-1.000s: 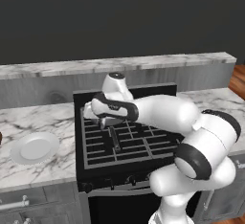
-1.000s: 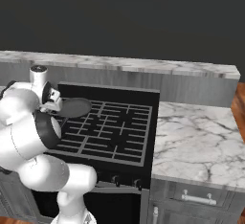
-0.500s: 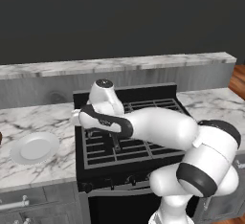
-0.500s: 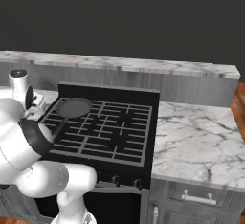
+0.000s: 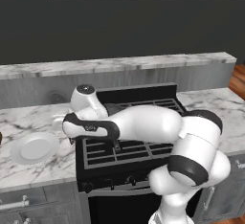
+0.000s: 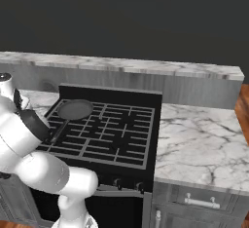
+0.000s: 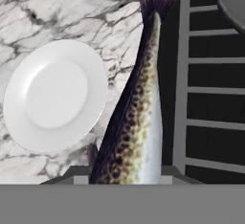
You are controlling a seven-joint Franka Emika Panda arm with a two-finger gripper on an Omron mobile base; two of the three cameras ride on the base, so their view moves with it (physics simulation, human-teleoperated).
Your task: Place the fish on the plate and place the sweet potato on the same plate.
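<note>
One fish (image 7: 136,117), clamped in hand (image 7: 125,173), beside plate (image 7: 52,96)

Two base cameras flank the arm from behind; a hand camera looks straight down at close range.

The left base view looks forward and down from behind-left, taking in the stove (image 5: 129,141), the marble counter (image 5: 28,165) and the plate (image 5: 34,148). The right base view looks from behind-right at the same stove (image 6: 107,134), with the frying pan (image 6: 74,110) and the counter to the right. The hand view sits near, along the fish (image 7: 136,122), sharing the plate (image 7: 55,96) and the stove grate (image 7: 206,98).
</note>
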